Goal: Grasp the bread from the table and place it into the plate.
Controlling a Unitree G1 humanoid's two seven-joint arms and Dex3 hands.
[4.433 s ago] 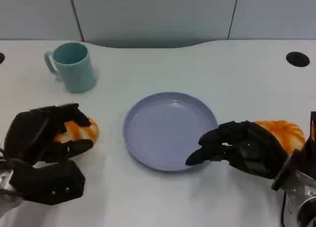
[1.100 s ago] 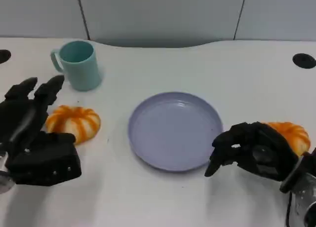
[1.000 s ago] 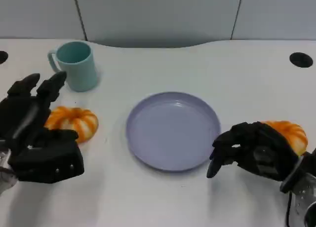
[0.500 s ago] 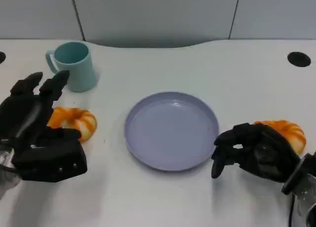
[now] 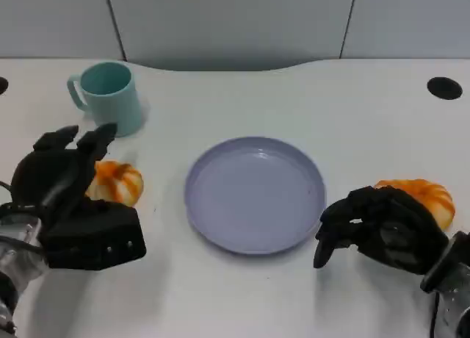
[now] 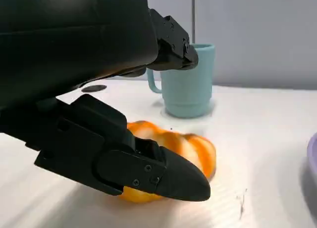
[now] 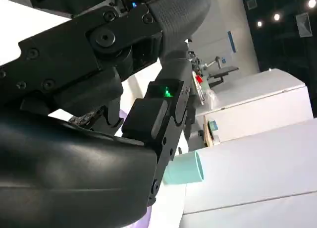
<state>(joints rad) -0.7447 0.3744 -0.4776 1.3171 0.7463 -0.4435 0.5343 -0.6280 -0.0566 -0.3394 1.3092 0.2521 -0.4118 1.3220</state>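
Nearest the camera, the left hand [image 5: 73,206] hovers over the surface [image 5: 242,294] at the lower left with its fingers [image 5: 70,165] spread apart, holding nothing. Tucked just under and beyond those fingers sits the left bread [image 5: 117,182], a rounded orange bun with pale cream stripes running over its ridged top. From the left wrist view that bread [image 6: 178,148] lies flat on the white top, glossy and pumpkin-like, with a black fingertip [image 6: 173,176] crossing in front of it; whether the two are touching, I cannot tell. Over on the right, the right hand [image 5: 382,228] is curled in, fingers bent toward the palm with nothing visible inside them. Just behind it rests a second bread [image 5: 422,195], the same orange with light stripes, partly hidden by the hand. Between the two hands, the round lavender plate [image 5: 253,195] sits bare in the middle. Farther back on the left stands a teal mug [image 5: 110,97], upright, handle pointing left. At the far right edge is a dark round hole [image 5: 444,87] in the surface.
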